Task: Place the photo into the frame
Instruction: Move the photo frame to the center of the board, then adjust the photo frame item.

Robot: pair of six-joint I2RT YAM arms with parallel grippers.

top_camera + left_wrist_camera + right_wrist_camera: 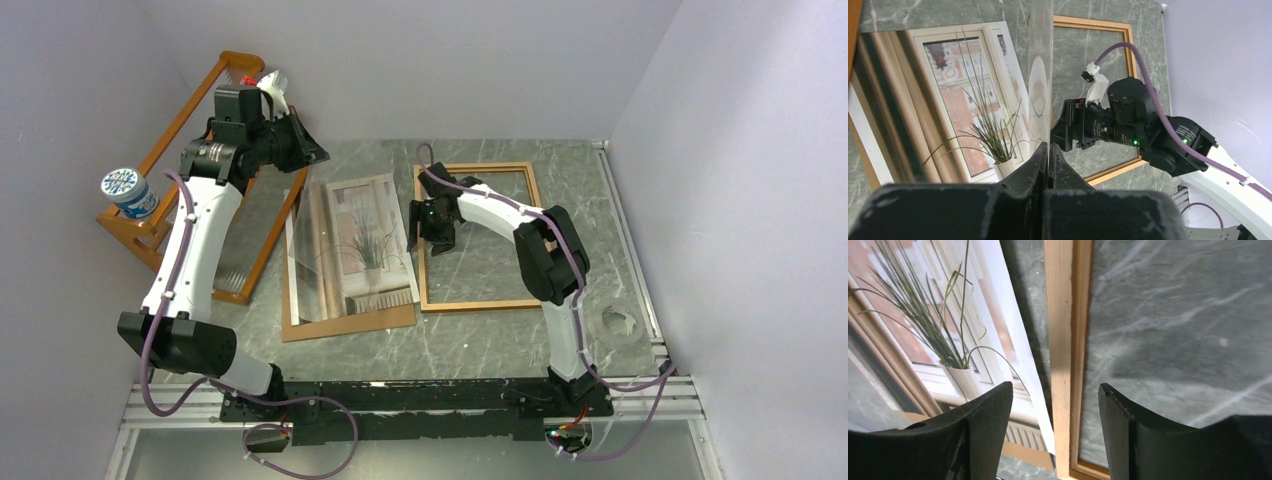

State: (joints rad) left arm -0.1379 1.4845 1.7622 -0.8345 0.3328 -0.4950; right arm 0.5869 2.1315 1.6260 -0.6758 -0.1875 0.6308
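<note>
The photo (pixel 365 245) of a spiky potted plant lies face up on a brown backing board (pixel 345 325) at the table's middle. Just to its right lies the frame (pixel 478 305), with bare table inside it. My left gripper (pixel 310 155) is above the photo's far edge, shut on the edge of a clear pane (pixel 1040 75) that stands tilted over the photo (pixel 963 100). My right gripper (pixel 1055 395) is open, and its fingers straddle the frame's left rail (pixel 1060 340) without touching it. The photo's right edge (pixel 948 315) lies beside that rail.
An orange wooden rack (pixel 180 130) leans at the back left with a blue-and-white cup (pixel 128 192) on it. A clear tape roll (pixel 620 322) sits near the right wall. Walls close in on the left, back and right.
</note>
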